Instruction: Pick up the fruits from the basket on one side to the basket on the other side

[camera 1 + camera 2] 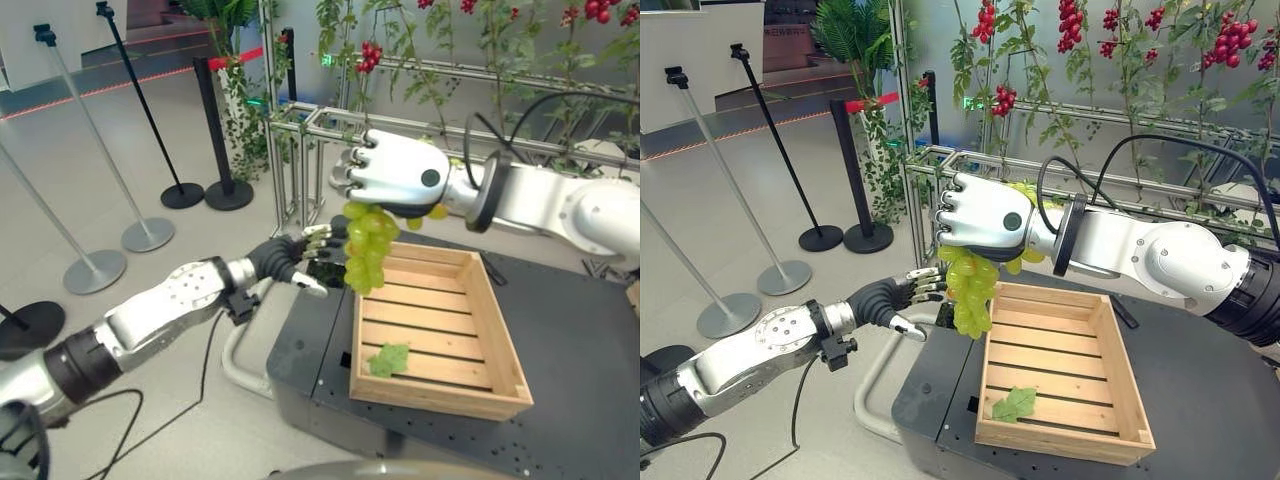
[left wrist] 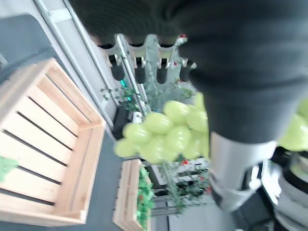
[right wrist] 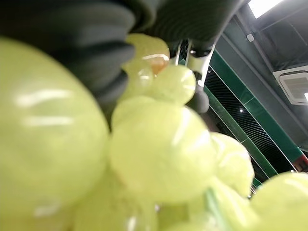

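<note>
My right hand [image 1: 395,172] is shut on the top of a bunch of green grapes [image 1: 368,245], which hangs over the far left corner of a wooden crate [image 1: 497,325]. From the left, my left hand [image 1: 300,258] reaches in with relaxed fingers. It sits open just beside the lower part of the bunch, and I cannot tell whether it touches it. In the left wrist view the grapes [image 2: 163,134] hang past the straight fingers [image 2: 139,72]. In the right wrist view the grapes [image 3: 159,149] press close against the hand. A green leaf [image 1: 388,360] lies in the crate.
The crate rests on a dark table [image 1: 580,340]. A second wooden crate [image 2: 130,202] with green and red contents appears in the left wrist view. A metal frame with vines and red fruit [image 1: 372,55] stands behind. Stanchion posts [image 1: 148,234] stand on the floor at left.
</note>
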